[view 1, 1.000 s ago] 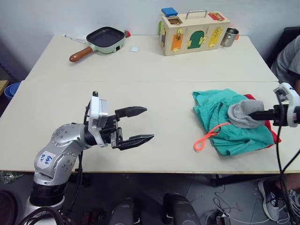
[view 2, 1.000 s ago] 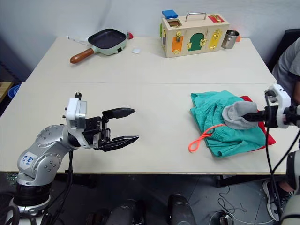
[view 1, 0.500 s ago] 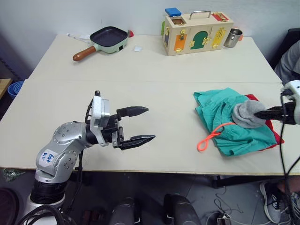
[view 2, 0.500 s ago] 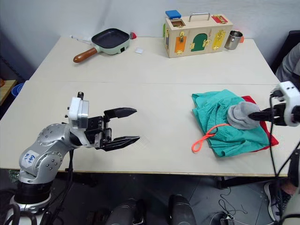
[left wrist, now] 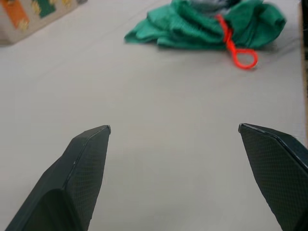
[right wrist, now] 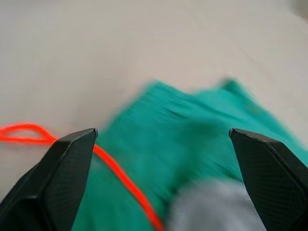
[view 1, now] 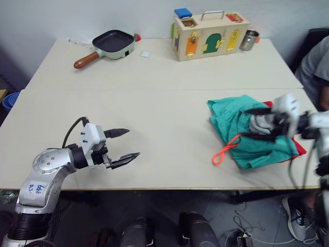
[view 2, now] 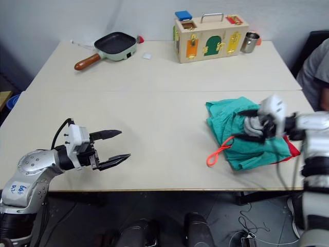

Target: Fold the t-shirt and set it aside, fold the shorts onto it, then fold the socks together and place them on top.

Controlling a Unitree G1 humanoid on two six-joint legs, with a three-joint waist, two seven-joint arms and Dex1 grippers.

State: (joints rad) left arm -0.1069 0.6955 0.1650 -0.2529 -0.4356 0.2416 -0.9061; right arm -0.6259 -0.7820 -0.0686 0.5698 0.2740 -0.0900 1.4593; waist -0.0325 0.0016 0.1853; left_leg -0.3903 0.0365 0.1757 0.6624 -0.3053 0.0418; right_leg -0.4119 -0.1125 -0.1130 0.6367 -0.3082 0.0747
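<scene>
Resting on the teal shorts (view 1: 241,131), which cover the red t-shirt (view 1: 299,149), the grey socks (view 1: 261,122) complete the stack; the right gripper (view 1: 252,123) straddles them with fingers spread, seemingly released. Well away from the shorts, the left gripper (view 1: 126,143) is drawing back, also spread.

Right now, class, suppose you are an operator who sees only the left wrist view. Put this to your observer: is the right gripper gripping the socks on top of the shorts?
Observer: No. The right gripper is open, fingers wide apart, at the socks lying on the shorts.
Operator: Is the t-shirt under that pile?
Observer: Yes. A red edge of the t-shirt pokes out beneath the shorts at the pile's right side.
Operator: Anything else close by?
Observer: A person is just to the right of the pile.
</scene>
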